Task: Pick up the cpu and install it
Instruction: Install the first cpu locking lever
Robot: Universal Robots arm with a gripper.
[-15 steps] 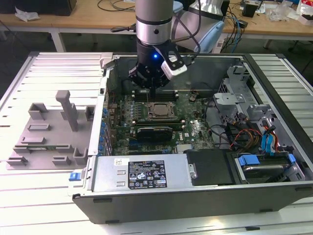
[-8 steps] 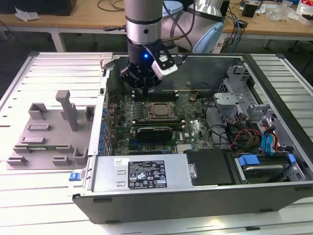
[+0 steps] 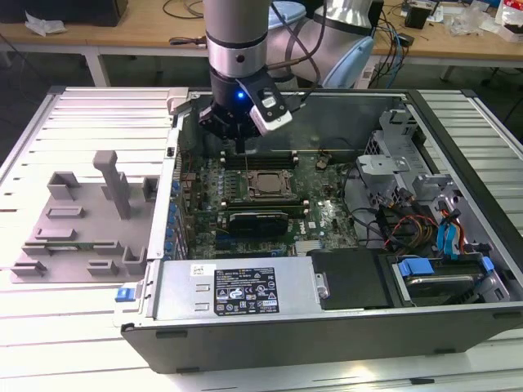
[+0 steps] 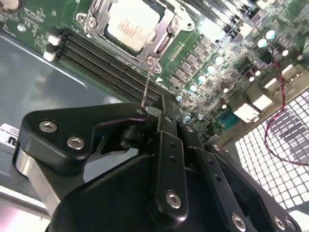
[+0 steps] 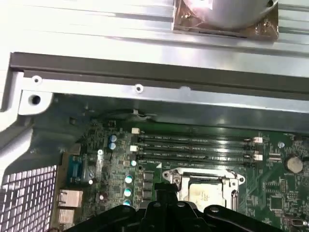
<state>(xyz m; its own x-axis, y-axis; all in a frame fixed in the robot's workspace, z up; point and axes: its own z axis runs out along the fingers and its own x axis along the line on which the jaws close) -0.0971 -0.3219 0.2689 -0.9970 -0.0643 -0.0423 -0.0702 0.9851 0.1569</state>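
Silver-topped cpu (image 4: 130, 24) is lying in the motherboard socket (image 4: 164, 36), its faint print unreadable. The gripper (image 4: 163, 105) is hovering near it over the memory slots (image 4: 96, 58), fingers (image 4: 169, 145) clenched together.

Robotics lab/workshop: open PC case (image 3: 327, 331) on alu. slat table (image 3: 82, 110), cable-strewn benches (image 3: 122, 37) behind.

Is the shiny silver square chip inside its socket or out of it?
In. In the second wrist view, the shiny silver square chip lies flat inside the metal-framed socket on the green motherboard.
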